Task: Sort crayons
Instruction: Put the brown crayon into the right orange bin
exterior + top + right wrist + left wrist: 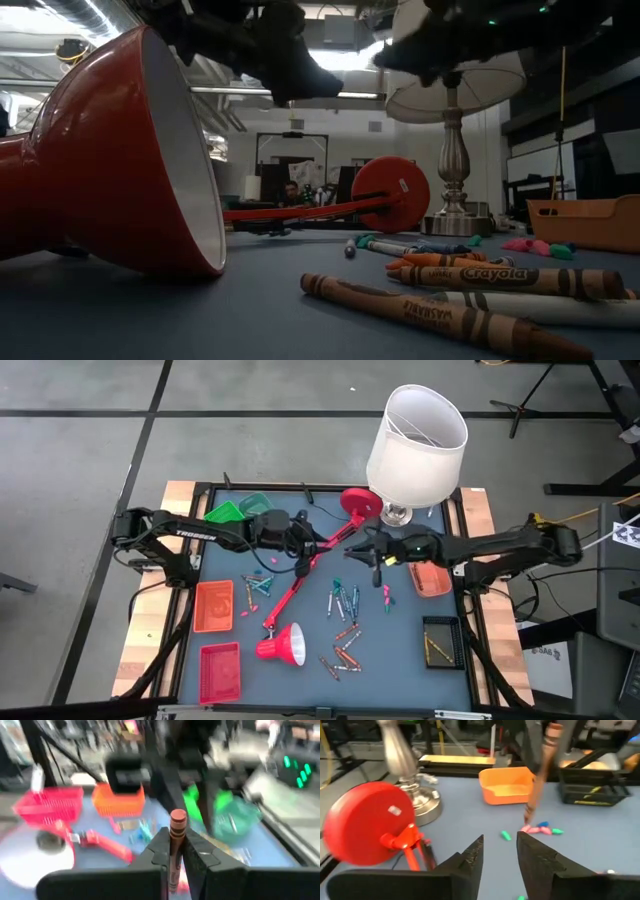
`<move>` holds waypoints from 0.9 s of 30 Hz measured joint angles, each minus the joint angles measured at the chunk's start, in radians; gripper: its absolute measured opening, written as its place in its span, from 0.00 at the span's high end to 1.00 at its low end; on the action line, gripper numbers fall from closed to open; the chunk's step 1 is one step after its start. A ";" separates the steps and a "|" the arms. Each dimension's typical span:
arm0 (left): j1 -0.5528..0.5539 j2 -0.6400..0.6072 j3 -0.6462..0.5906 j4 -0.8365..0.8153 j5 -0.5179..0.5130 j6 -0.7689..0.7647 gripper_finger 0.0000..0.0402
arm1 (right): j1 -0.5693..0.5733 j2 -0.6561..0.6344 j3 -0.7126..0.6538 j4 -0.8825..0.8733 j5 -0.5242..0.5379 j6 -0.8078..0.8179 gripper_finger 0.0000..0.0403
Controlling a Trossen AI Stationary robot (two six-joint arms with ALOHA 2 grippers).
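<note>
I am holding my right hand [174,851] up over the middle of the table [400,660], near the round red foot of the red lamp [358,503]. Its two fingers are squeezing a brown crayon [176,840] between them. The crayon is standing straight up and down, with its top end sticking up above my fingers. From my other arm's camera, that crayon is hanging in the air with its point facing down at the table.

I am holding my left hand [499,851] close by, facing my right hand. Its fingers are standing apart, and nothing is between them.

Lots of other crayons [343,603] are lying on the blue table. One bunch is lying in the middle, and more crayons [344,658] are lying closer to the front edge. A few little pink and green bits [540,829] are lying just beside the orange tray [432,579]. Some more crayons are lying in the black tray [441,642].

The red lamp is lying down on its side, with its red shade [283,647] near the front. The white lamp [415,445] is standing up at the back of the table.
</note>
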 joint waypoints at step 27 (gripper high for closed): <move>0.038 0.000 0.000 -0.059 -0.217 0.002 0.72 | -0.001 -0.420 0.000 -1.377 0.178 0.837 0.93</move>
